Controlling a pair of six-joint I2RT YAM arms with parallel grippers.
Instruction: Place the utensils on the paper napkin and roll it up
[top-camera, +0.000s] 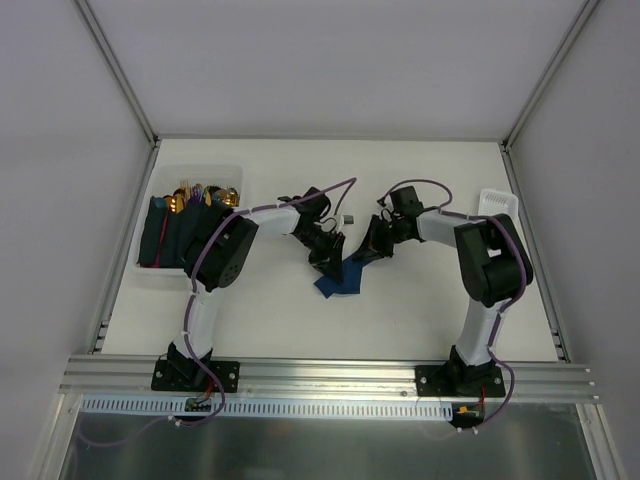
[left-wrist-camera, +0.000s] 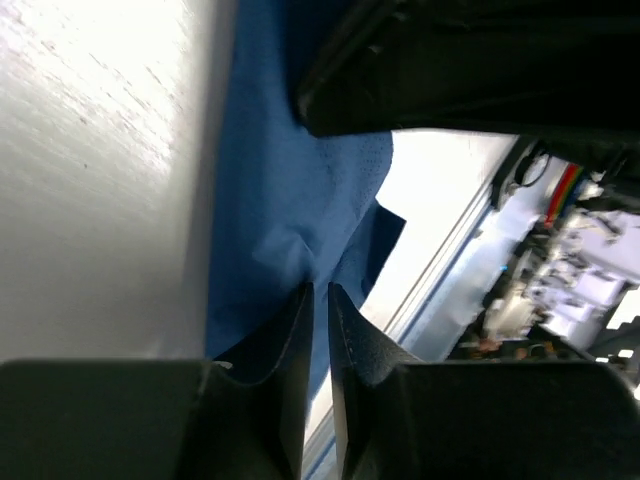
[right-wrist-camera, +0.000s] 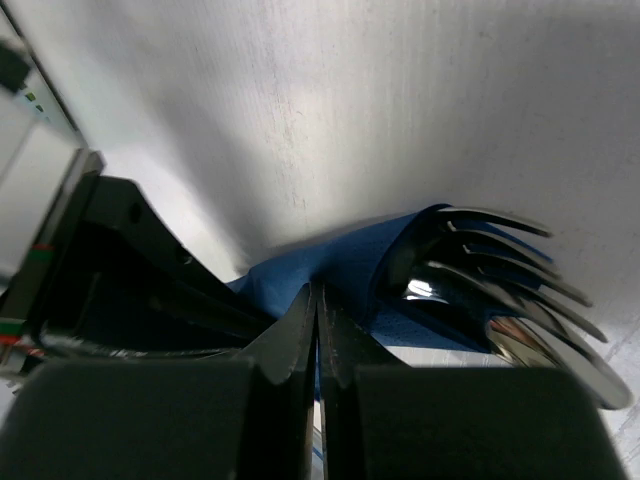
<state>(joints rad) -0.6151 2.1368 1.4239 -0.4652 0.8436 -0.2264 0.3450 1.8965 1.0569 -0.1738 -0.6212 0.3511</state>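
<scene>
The dark navy paper napkin (top-camera: 338, 283) lies crumpled at the table's middle, one part lifted between my two grippers. My left gripper (top-camera: 326, 256) is shut on a fold of the napkin (left-wrist-camera: 290, 180), with its fingertips (left-wrist-camera: 305, 300) pinching the blue paper. My right gripper (top-camera: 366, 252) is shut on the napkin (right-wrist-camera: 340, 262) from the other side and faces the left one closely. The silver utensils (right-wrist-camera: 500, 255) lie wrapped in the napkin's fold; fork tines and a spoon bowl (right-wrist-camera: 560, 365) stick out at the right of the right wrist view. Their handles are hidden.
A clear bin (top-camera: 232, 172) at the back left holds several dark blue rolls with gold cutlery heads (top-camera: 195, 195). A white ribbed tray (top-camera: 497, 200) stands at the back right. Aluminium rails run along the table's near edge (top-camera: 330, 375).
</scene>
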